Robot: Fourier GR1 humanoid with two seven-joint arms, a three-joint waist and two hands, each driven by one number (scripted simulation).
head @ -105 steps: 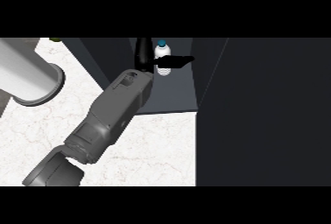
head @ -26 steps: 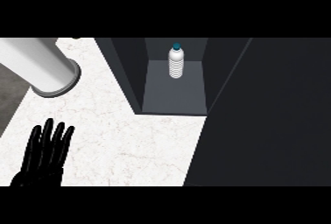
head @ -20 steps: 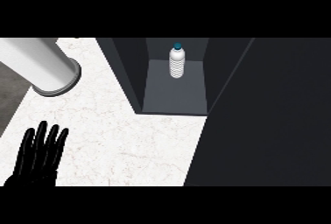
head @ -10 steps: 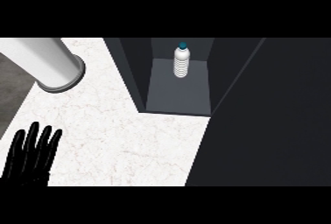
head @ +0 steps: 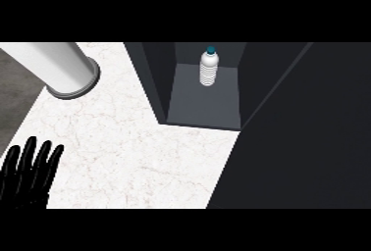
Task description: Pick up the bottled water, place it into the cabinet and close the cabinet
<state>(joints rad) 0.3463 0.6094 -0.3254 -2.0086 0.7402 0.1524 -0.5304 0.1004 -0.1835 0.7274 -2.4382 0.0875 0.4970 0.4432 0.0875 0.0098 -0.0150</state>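
Status of the left hand (head: 25,184): it is at the lower left edge of the head view, fingers straight, pointing up and slightly spread. It holds nothing and touches nothing (a resting posture). The right hand does not show.

A white cylinder (head: 64,66) stands upright at upper left on the marble counter (head: 145,157). It is well apart from the hand and near the cabinet's left wall, without touching it.

The cabinet (head: 153,78) stands open at top centre. The bottled water (head: 209,66) stands upright on the cabinet floor, towards the back, with its teal cap (head: 211,49) on top. It is clear of both side walls.

A dark panel (head: 311,137) fills the right of the view. It is judged to be the open door, but no handle or edge detail can be made out.

Handling notes for the bottle, as judgement only:
- The body is thin clear plastic with ribs, so it will likely give under a squeeze.
- It is moderately heavy if full, and the fill level cannot be read.
- It is tall and narrow and will tip easily if nudged near the cap.
- The best hold is around the ribbed middle, with fingers and thumb on opposite sides.

The placement appears complete. The door closing is not yet done.
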